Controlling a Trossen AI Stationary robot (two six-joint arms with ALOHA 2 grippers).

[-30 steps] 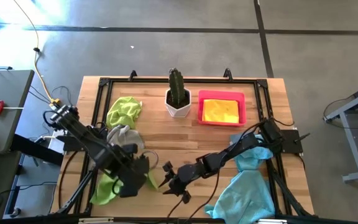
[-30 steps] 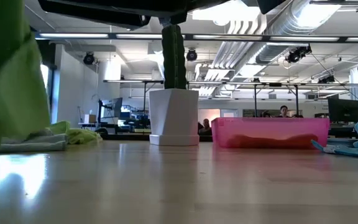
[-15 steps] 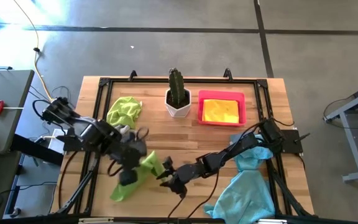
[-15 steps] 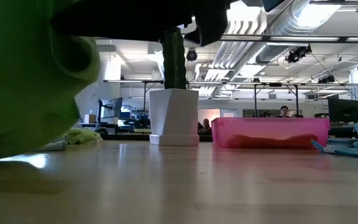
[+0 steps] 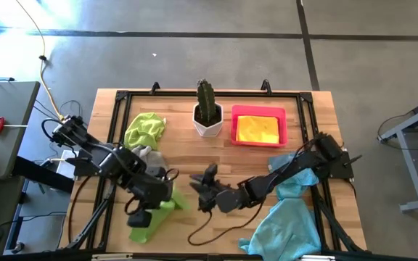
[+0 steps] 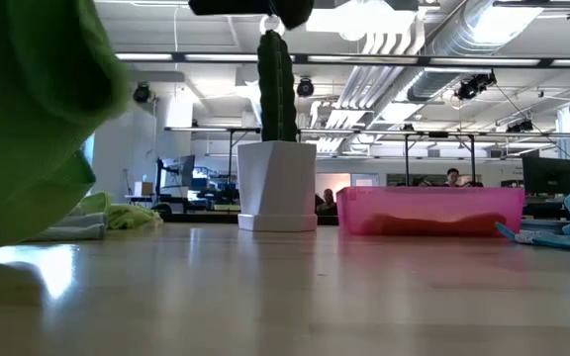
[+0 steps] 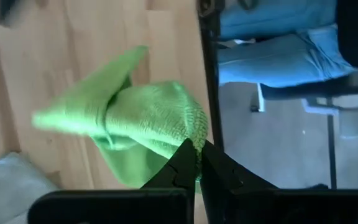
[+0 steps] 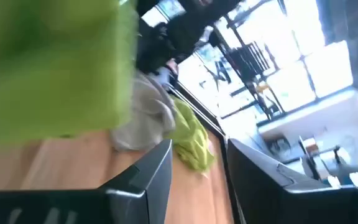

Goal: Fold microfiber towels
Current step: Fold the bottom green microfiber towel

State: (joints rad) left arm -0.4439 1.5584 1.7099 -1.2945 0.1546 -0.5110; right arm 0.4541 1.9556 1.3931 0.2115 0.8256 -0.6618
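Note:
My left gripper (image 5: 164,196) is shut on a lime green towel (image 5: 153,215) over the table's near left part; the towel fills the left of the low view (image 6: 18,119). My right gripper (image 5: 203,177) is open and empty just right of it, its fingers apart in its wrist view (image 8: 197,162). A second lime green towel (image 5: 145,129) and a grey towel (image 5: 144,155) lie crumpled at the far left. A yellow towel (image 5: 257,129) lies in the pink tray (image 5: 282,135). Light blue towels (image 5: 289,217) lie at the near right. My left gripper pinches a bunched fold of the lime green towel (image 7: 188,134) between its two fingertips (image 7: 185,163), slanting down from above. The cloth spreads out slack beyond the fingers. Its lower end (image 5: 139,233) trails toward the table's near edge; whether that end rests on the table I cannot tell.
A cactus in a white pot (image 5: 208,110) stands at the far middle, beside the pink tray. A black frame (image 5: 115,138) runs around the table's edges. Bare wood (image 5: 223,156) lies between the pot and my grippers.
My left gripper has carried the lime green towel up, so the cloth has bunched and now trails from the fingers. My right gripper has drawn away from the towel toward the far edge and has turned about.

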